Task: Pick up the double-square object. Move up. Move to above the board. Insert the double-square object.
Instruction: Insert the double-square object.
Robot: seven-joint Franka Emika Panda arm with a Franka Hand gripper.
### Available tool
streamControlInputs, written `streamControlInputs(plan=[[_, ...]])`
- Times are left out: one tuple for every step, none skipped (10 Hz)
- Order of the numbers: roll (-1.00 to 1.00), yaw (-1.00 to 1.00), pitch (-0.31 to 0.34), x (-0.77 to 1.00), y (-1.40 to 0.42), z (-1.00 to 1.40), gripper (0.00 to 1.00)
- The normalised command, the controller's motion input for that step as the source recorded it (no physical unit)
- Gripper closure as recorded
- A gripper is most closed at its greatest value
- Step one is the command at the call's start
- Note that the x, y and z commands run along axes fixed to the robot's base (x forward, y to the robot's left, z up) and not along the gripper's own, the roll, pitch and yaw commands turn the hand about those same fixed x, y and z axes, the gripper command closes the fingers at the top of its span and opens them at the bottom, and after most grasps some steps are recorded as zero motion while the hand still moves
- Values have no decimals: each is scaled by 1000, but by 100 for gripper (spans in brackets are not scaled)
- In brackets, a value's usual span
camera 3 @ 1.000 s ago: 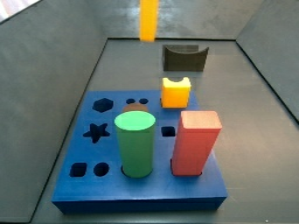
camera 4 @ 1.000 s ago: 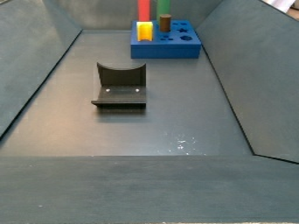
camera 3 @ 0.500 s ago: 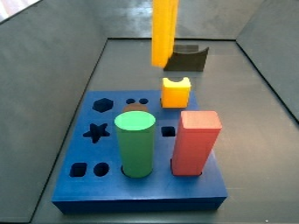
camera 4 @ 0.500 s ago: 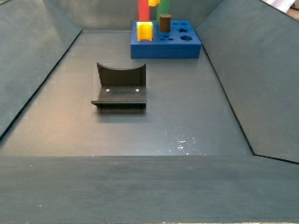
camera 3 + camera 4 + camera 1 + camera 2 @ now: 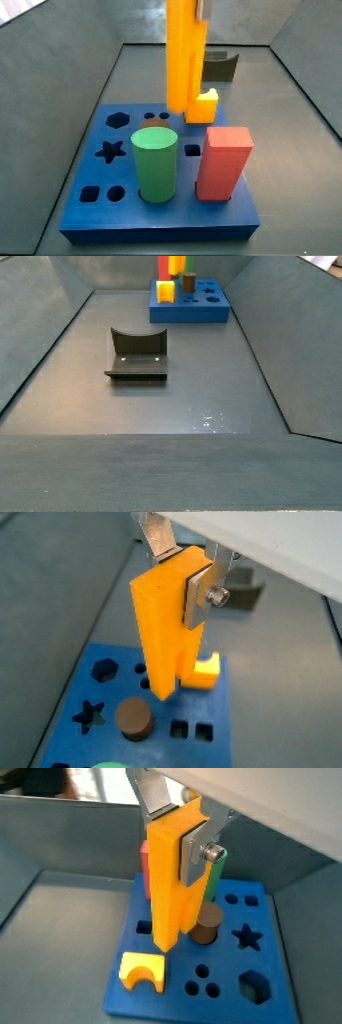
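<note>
My gripper [image 5: 181, 570] is shut on the upper end of the double-square object [image 5: 166, 624], a tall slim orange bar that hangs upright between the silver fingers [image 5: 202, 594]. Both wrist views show this grip; the gripper [image 5: 182, 830] and bar [image 5: 166, 883] hang over the blue board [image 5: 270, 973]. In a side view the bar [image 5: 185, 55] has its lower end just above the board [image 5: 91, 215], beside the short yellow notched block [image 5: 202, 105]. The bar's top [image 5: 175, 264] is cut off in both side views. The gripper body is cut off in both side views.
On the board stand a green cylinder [image 5: 155, 165], a thick red block [image 5: 225, 163], the yellow notched block [image 5: 203, 672] and a brown round peg [image 5: 132, 719]. The dark fixture [image 5: 136, 354] stands on the grey floor between the bin's sloping walls.
The orange bar, still held, has come down and closer over the board; its lower end dropped from the back wall's height to just above the board by the yellow block.
</note>
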Motion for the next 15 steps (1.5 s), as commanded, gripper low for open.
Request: streamControlInputs(plan=[[0,-789,-27,91,-289,-443,100],[0,-726,-11,174,-300,-440,100],[0,-611,0,343,-291,-431,100],[23,-569,61,326,-243,-431,100],[0,-617,3,349,-251,-403,100],[0,-737,0,271,-237,-363,100],[0,-829,0,169,-214,-280,100],[-24,-897,0,69,-189,-180,100],[-39,-986,0,46,-77,-117,100],[-33,-1000,-4,29,-9,-117,100],[-27,-1000,-33,14,0,-146,100],[0,-1000,-4,49,0,-197,100],[0,-806,-11,289,-17,-280,100],[14,-649,-10,454,-49,-357,100],[27,-474,-7,617,-77,-323,100]])
